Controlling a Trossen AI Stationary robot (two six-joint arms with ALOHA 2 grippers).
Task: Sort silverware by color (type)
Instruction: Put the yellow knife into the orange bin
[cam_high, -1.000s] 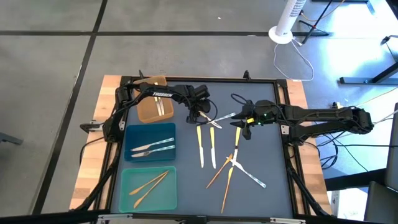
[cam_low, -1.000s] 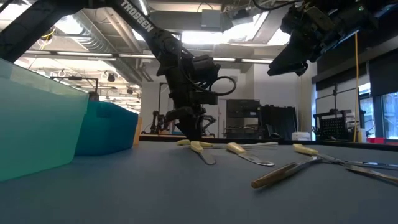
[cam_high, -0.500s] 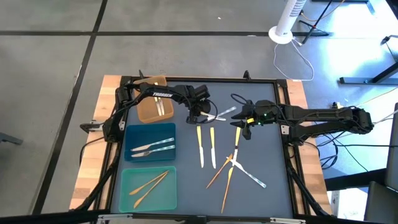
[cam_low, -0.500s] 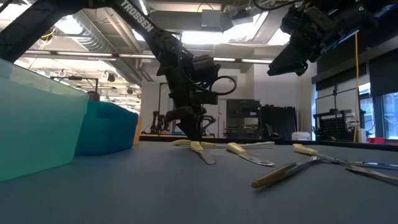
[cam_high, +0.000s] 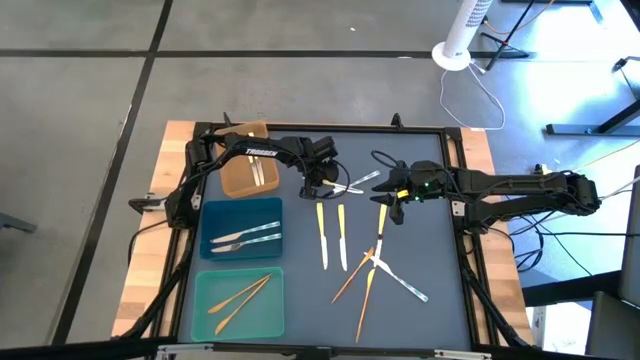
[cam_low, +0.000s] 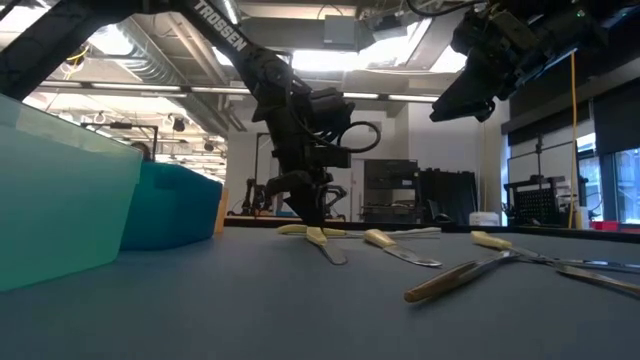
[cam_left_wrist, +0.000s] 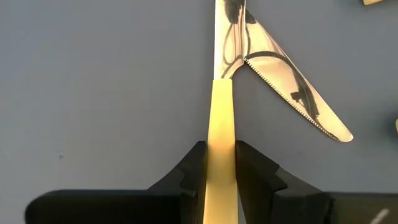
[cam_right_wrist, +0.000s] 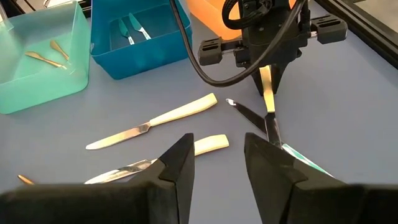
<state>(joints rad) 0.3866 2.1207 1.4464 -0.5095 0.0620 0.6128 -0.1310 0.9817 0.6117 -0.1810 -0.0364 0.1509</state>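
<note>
The left tool (cam_left_wrist: 221, 174) is clamped on a yellow knife's (cam_left_wrist: 222, 112) handle low over the bench (cam_high: 430, 240); the right tool (cam_right_wrist: 217, 155) hovers nearby, fingers apart.

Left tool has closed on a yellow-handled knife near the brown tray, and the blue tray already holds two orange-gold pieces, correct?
Not quite. The left tool is shut on the yellow-handled knife, as the left wrist view shows, but in the high view the blue tray holds two silver-grey pieces. The orange-gold pieces lie in the teal tray.
</note>
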